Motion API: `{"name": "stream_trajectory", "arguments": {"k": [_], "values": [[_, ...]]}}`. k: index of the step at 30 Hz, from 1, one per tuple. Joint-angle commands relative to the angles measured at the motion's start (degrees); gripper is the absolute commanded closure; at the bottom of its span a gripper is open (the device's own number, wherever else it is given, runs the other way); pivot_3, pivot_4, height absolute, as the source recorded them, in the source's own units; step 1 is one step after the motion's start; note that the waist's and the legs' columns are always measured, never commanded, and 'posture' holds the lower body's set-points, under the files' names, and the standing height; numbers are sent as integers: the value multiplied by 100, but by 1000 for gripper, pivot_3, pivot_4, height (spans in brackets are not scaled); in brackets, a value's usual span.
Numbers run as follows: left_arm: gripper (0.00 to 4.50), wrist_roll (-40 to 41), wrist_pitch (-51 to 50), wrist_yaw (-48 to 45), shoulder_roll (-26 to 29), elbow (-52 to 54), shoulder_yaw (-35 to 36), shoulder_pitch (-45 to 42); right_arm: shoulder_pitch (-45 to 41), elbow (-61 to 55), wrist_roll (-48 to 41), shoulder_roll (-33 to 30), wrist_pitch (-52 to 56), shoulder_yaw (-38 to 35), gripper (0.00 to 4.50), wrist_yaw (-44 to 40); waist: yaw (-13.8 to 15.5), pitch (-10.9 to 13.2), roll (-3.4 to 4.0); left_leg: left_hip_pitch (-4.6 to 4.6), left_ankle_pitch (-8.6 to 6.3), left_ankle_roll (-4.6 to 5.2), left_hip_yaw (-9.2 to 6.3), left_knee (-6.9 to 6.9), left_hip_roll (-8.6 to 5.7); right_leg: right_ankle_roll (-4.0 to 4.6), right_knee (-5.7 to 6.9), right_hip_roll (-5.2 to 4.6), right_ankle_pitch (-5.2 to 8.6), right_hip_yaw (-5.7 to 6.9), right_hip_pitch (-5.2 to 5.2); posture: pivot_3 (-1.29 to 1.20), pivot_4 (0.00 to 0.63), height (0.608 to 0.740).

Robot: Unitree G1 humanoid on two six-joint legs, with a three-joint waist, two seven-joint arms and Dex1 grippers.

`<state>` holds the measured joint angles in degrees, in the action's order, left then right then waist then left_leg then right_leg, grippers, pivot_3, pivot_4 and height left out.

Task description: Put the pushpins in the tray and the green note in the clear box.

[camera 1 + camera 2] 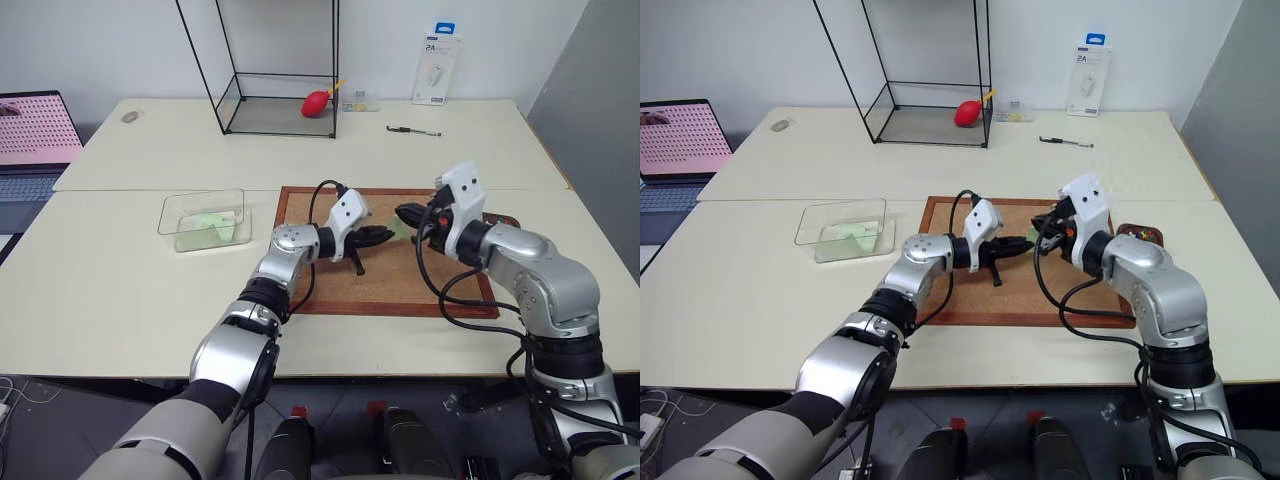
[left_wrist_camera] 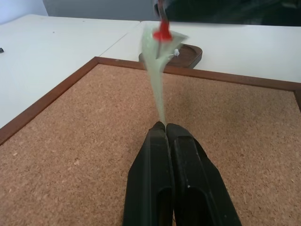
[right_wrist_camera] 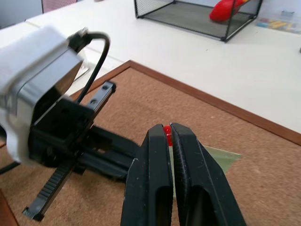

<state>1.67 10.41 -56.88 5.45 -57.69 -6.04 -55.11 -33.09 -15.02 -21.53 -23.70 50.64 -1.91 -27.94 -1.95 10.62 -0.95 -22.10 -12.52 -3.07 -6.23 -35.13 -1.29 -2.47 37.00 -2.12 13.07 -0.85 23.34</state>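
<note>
Left wrist view: left pincer [image 2: 165, 126] clenched on thin green note [image 2: 157, 70], right pincer [image 3: 169, 129] on red pushpin [image 3: 167, 135].

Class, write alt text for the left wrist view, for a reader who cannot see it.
The left hand, shut, pinches one end of the green note above the cork board. The note's far end carries a red pushpin, with the brown tray beyond.

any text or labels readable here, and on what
"2A" on the white and blue retail package leaning against the wall; its smaller print is too small to read.
The laptop screen shows a pink dotted pattern with no readable words.
Nothing else carries legible text.
</note>
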Motion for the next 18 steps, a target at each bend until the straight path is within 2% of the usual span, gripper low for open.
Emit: {"name": "stream_trajectory", "arguments": {"k": [1, 7, 11, 18], "values": [[4442, -35, 25, 88, 7, 254, -39, 46, -155, -307, -137, -54, 5, -262, 4500, 88, 0, 0, 0, 0, 0, 0, 0, 0, 0, 0, 0, 0, 0, 0, 0, 0, 150, 740], [4442, -113, 9, 324, 68, 308, -73, 128, -115, -371, -237, -226, 90, -577, 4500, 139, 3, 0, 0, 0, 0, 0, 0, 0, 0, 0, 0, 0, 0, 0, 0, 0, 150, 740], [4442, -139, -25, 497, 165, 479, -79, 213, 157, -150, -2, -766, -178, -756, 4500, 33, 12, 0, 0, -1, 0, 0, 1, 0, -1, 0, 0, 0, 0, 0, 0, 0, 150, 740], [4442, -216, -122, 661, 249, 825, -150, 368, 686, 1263, 1354, -1625, -1744, -261, 4500, 216, 5, 0, -1, 0, 0, 0, 7, 0, -2, -1, -1, -1, 0, -5, 0, 0, 150, 740]]}}
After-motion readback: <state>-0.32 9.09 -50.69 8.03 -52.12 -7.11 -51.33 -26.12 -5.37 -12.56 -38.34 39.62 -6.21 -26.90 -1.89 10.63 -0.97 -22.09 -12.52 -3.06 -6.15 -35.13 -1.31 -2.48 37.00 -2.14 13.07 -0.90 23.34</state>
